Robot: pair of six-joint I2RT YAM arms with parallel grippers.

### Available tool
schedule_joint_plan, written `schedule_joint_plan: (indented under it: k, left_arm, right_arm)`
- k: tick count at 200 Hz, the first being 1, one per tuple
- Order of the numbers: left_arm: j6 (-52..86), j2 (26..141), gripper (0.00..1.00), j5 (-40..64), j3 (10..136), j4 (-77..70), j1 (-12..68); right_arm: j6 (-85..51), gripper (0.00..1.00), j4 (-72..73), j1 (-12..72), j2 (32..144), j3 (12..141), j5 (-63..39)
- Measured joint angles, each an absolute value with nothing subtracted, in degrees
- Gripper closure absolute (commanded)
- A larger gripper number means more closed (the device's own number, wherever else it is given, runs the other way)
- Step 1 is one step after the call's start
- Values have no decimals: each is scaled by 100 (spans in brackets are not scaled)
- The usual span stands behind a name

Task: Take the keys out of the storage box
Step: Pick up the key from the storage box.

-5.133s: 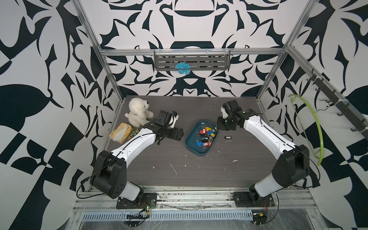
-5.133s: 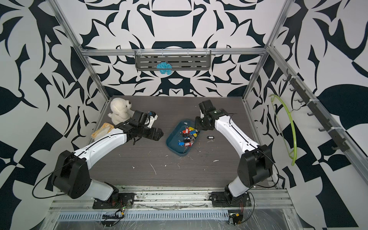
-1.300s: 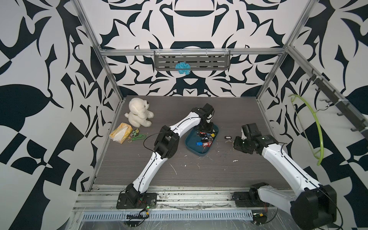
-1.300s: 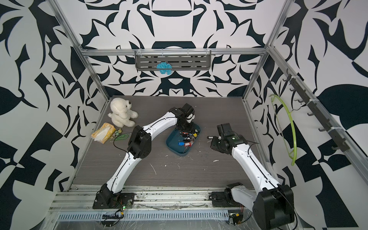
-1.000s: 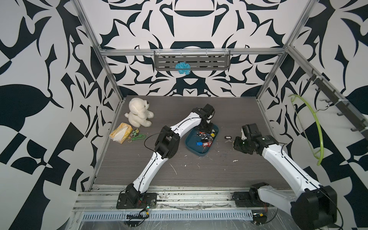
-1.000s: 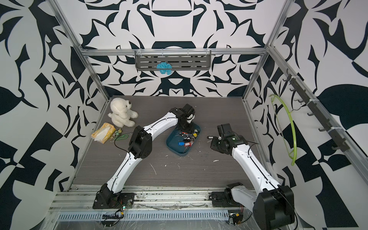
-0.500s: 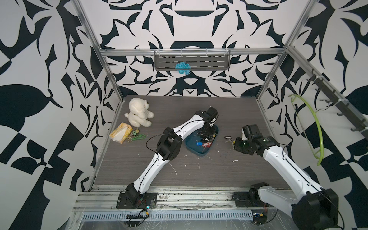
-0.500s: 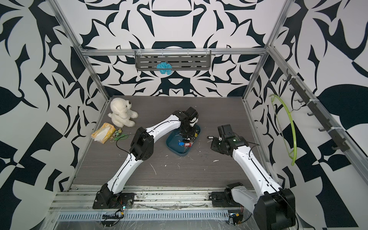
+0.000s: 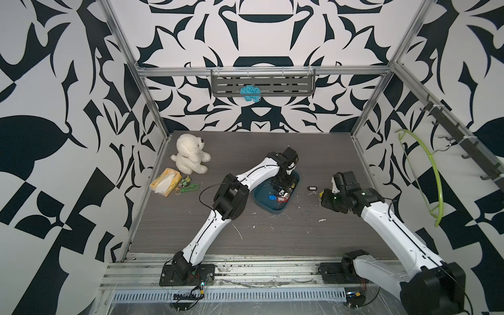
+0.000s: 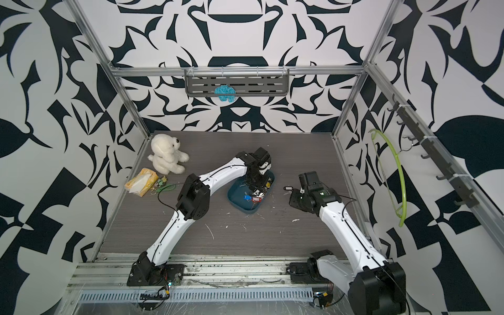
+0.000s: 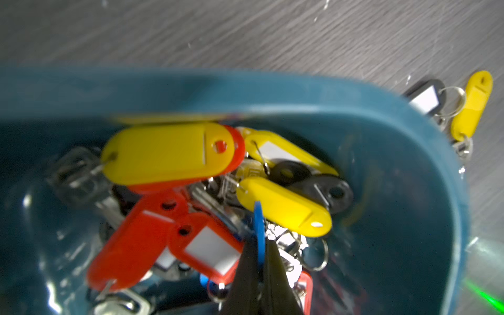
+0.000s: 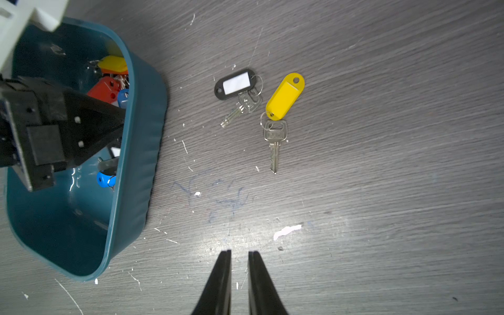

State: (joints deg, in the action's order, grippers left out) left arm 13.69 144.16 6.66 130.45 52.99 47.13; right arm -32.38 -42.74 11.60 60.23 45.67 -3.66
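Keys point(image 9: 278, 197) are lying heaped in the storage box point(image 9: 261, 201) in both top views, directly beneath the left hand point(image 9: 281, 185), the nearer one. Left wrist: it is clamping a blue tag point(image 11: 258, 231) edge-on, long axis pointing straight away from it. Right wrist: the right hand point(image 12: 239, 261) is hovering barely parted, empty; label inserts point(image 12: 236, 83) are showing blank.

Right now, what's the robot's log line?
left gripper: shut on blue-tagged key in storage box | right gripper: slightly open, empty | out: black-tagged key, yellow-tagged key
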Motion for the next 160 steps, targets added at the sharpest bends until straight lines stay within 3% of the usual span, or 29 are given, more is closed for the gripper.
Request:
schedule_joint_plan:
  k: [160]
  left_arm:
    - [1935, 12895, 100, 696, 11568, 4792, 4364]
  right_arm:
    - [-3306, 83, -4436, 1160, 5843, 4534, -454]
